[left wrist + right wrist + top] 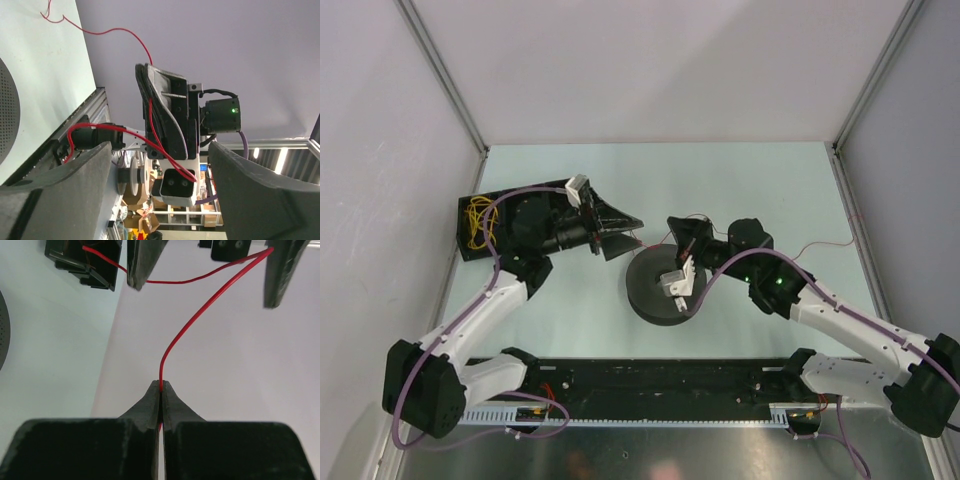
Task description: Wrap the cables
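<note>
The cable (200,305) is a thin red wire. My right gripper (161,385) is shut on it, and the wire rises from its tips. From there the wire runs up to one finger (282,270) of my left gripper, then across to the other finger (142,265). My left gripper (159,145) is open wide and faces the right gripper, with the cable (155,125) crossing the gap. In the top view the left gripper (638,232) and right gripper (672,225) meet just behind the dark grey spool (660,290). A loose stretch of cable (825,245) trails right over the table.
A black box with yellow wires (480,225) stands at the left behind the left arm. A black rail (660,380) runs along the near edge between the arm bases. Grey walls with metal posts (470,120) close the table in.
</note>
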Motion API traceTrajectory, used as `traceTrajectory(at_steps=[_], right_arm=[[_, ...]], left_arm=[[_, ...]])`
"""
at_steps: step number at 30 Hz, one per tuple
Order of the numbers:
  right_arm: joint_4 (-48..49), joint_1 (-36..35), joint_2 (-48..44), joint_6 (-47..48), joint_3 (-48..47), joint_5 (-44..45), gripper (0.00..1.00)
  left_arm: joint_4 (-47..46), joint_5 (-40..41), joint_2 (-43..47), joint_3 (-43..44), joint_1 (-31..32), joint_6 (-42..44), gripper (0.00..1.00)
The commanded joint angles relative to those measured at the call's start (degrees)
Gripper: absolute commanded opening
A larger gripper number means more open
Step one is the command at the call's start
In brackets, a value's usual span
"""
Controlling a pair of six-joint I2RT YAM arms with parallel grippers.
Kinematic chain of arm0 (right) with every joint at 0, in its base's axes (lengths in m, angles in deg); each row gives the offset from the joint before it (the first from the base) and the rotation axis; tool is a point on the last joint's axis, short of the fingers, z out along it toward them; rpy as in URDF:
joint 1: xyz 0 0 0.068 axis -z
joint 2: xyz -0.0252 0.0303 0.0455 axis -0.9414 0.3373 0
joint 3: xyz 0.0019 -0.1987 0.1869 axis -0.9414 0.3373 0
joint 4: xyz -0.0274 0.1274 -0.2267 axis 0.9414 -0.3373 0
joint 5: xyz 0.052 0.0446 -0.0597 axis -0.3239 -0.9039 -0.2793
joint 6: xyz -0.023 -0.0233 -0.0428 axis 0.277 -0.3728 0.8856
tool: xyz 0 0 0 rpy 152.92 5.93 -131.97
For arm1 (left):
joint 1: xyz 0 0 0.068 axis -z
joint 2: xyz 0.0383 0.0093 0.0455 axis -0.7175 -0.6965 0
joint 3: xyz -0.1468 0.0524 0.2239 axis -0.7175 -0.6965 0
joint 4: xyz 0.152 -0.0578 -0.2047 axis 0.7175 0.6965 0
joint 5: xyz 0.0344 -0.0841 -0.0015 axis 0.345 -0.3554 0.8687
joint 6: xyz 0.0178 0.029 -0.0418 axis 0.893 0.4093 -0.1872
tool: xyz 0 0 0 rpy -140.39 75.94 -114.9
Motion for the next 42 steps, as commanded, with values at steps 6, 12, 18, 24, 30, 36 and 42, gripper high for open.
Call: traceTrajectory(at_steps=[6, 12, 18, 24, 30, 36, 42], right_arm=[[0.4, -1.7, -1.3, -1.7, -0.2, 1.0, 0.00], [-1.8, -2.3, -2.9, -3.1, 0.4, 0.2, 0.00], [-5.4, -3.5, -4.4, -4.5, 1.4, -0.1, 0.00], [-5.3, -4.3, -4.0, -9.9, 1.5, 0.2, 0.00], [-4.2, -3.8, -3.7, -22.7, 1.3, 0.5, 0.36], [-17.6, 3.5, -5.5, -38.1, -1.5, -5.2, 0.63], [-30.3, 21.1, -6.7, -51.2, -5.4, -15.3, 0.64]], left_arm=[[-11.3, 3.9, -2.5, 1.7, 0.4, -1.4, 0.62], [-16.5, 6.1, -4.2, 1.3, -0.3, -1.1, 0.50], [-19.7, 7.5, -5.5, 2.3, -1.5, 0.4, 0.35], [-20.7, 6.5, -5.4, 4.3, -1.7, 4.3, 0.03], [-18.5, 1.9, -2.3, 6.3, -4.5, 11.3, 0.00], [2.4, -2.1, 2.9, 14.4, -11.7, 31.9, 0.00], [24.0, -6.3, 6.1, 24.8, -20.0, 52.5, 0.00]])
